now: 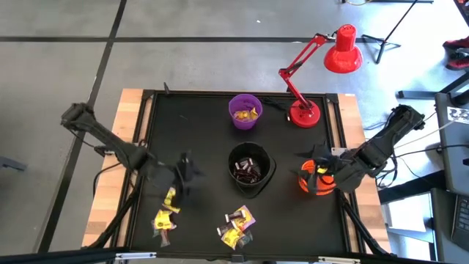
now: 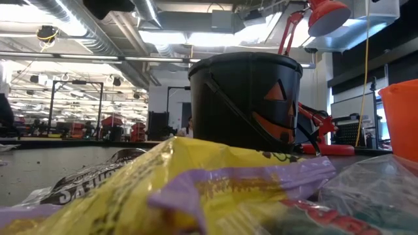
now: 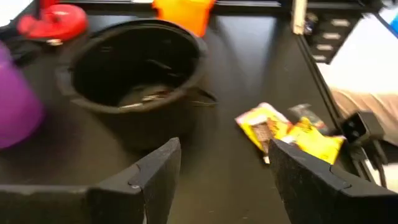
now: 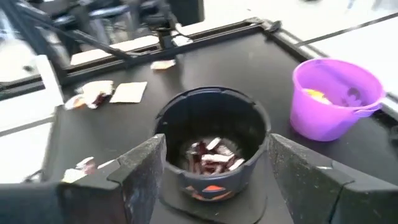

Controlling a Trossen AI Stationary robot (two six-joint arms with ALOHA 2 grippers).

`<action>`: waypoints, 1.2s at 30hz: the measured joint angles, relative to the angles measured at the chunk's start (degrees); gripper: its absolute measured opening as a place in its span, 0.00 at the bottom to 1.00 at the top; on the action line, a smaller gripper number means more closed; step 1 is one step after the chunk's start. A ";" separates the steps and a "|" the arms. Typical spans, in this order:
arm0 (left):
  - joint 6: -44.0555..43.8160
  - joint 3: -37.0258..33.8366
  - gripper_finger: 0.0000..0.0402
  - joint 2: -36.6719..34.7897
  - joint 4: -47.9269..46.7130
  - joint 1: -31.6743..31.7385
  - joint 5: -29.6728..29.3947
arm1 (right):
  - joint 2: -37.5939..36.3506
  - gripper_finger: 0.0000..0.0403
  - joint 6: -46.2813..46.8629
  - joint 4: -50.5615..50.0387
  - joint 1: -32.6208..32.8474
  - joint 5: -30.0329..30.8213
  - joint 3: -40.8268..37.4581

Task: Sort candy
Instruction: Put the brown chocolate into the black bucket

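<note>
Hovering open-fingered over bare mat left of centre, left gripper (image 1: 185, 170); candy (image 1: 167, 213) lying loose along the desk's front edge. Holding fingers apart above the orange bowl (image 1: 311, 181) near the right edge, right gripper (image 1: 322, 163).

A robotics lab or industrial workshop: exposed ceiling ducts (image 2: 85, 29) and strip lights (image 2: 196, 38) over a big open hall, grey concrete floor (image 1: 183, 44), tripod legs (image 1: 385, 40) beside the black worktop (image 1: 198, 132).
</note>
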 joint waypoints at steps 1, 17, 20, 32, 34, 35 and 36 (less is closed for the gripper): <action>0.35 0.00 0.58 1.90 1.70 -1.22 -0.58 | 0.73 0.69 0.01 0.04 0.00 1.12 0.00; 9.03 0.00 0.58 18.47 25.75 -4.34 2.29 | 18.21 0.69 -28.78 38.69 -0.52 -10.19 0.02; 9.04 0.00 0.58 16.13 25.99 -4.55 1.65 | 21.91 0.69 -28.33 39.19 -1.74 -13.49 0.00; 6.25 0.00 0.58 16.44 25.80 -4.58 1.76 | 35.32 0.69 -25.42 43.16 -4.61 -21.73 0.02; 6.13 0.00 0.58 16.97 25.94 -4.58 1.68 | 37.90 0.69 -25.50 44.68 -4.52 -23.26 0.23; 6.12 0.00 0.58 17.22 25.92 -4.56 1.52 | 38.96 0.69 -25.52 44.67 -4.52 -23.59 0.64; 6.07 0.00 0.58 17.57 25.88 -4.52 1.43 | 40.15 0.69 -25.52 44.64 -4.50 -23.87 1.08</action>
